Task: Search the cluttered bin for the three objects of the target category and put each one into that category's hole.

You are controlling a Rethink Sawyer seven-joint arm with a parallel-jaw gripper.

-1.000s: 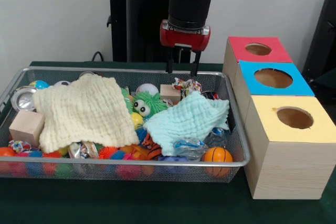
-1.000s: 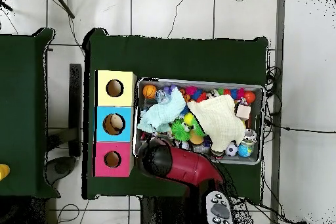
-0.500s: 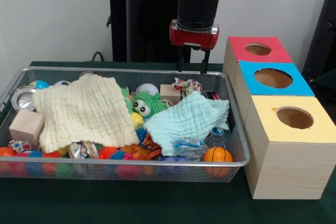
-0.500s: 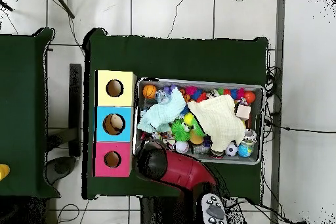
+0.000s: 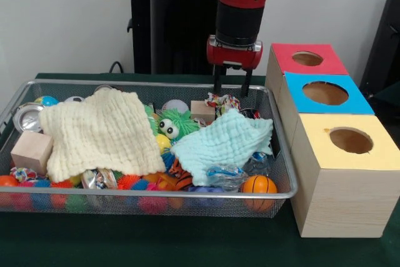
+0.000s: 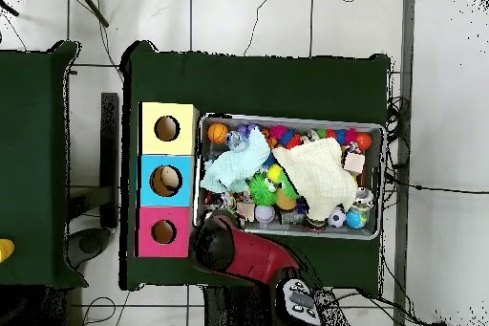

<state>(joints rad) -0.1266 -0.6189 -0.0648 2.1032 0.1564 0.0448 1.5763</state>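
Toward the table's far edge, the gripper hangs unclenched, empty, above a knotted spotted bundle in the wire-mesh bin; cream and mint waffle cloths cover toys.

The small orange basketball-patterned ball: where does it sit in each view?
Front view: the small orange basketball-patterned ball lies in the silver wire mesh bin's near right corner, beside the yellow-topped wooden box.
Overhead view: the ball is at the bin's upper left corner.
Shared landmark: the yellow-topped box, right next to it in both.
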